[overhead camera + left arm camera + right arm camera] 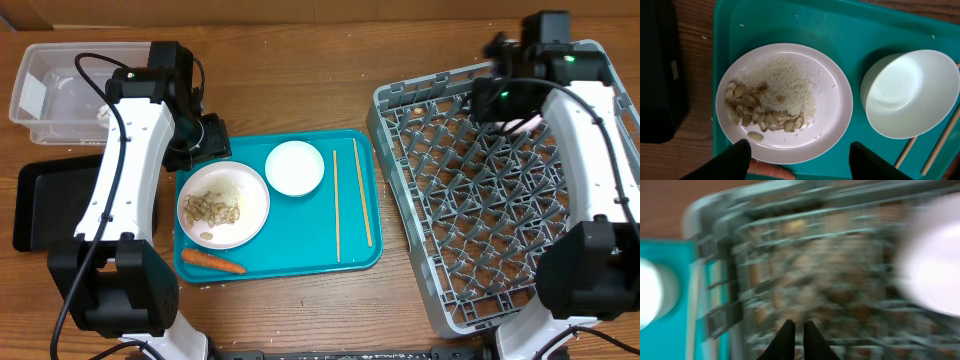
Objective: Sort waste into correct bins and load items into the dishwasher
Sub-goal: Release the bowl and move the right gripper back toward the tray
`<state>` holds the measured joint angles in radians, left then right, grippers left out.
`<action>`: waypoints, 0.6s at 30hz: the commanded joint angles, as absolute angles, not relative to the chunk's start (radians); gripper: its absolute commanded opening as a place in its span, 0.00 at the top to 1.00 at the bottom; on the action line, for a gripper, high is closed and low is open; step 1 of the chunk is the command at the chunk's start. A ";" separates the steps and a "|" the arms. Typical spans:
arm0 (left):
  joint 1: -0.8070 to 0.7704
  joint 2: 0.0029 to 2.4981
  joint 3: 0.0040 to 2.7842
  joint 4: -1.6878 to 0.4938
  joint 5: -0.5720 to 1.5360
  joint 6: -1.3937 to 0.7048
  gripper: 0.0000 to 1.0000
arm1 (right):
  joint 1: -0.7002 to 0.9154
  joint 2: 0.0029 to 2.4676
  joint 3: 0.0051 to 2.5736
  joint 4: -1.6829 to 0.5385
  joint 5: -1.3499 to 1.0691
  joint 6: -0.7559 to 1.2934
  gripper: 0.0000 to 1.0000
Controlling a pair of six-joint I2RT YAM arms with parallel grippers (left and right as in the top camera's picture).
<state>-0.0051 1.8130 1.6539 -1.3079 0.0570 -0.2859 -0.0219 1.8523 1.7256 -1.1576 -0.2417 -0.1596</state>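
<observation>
A white plate [223, 205] with rice [785, 87] and beige nut scraps [755, 115] lies on the teal tray [300, 250]. Beside it are a white bowl [910, 95] and two chopsticks [337, 205]. An orange carrot [212, 262] lies at the tray's front left edge. My left gripper [797, 160] hangs open above the plate's near rim, holding nothing. My right gripper [799, 330] is over the far side of the grey dish rack [490, 200], its fingers together and empty. A blurred white bowl [932, 275] sits in the rack beside it.
The clear tub [60, 85] stands at the back left. In front of it lies the black tray [40, 205], partly under my left arm. Bare wooden table runs along the front edge.
</observation>
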 commanded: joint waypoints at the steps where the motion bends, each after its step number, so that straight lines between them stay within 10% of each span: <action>1: -0.006 1.781 1.667 -1.299 0.079 -0.304 0.35 | 0.072 1.843 1.727 -1.188 -0.397 -0.271 0.92; 18: -0.006 1.781 1.667 -1.303 0.079 -0.303 0.35 | 0.286 1.950 1.721 -1.251 -0.307 -0.209 0.88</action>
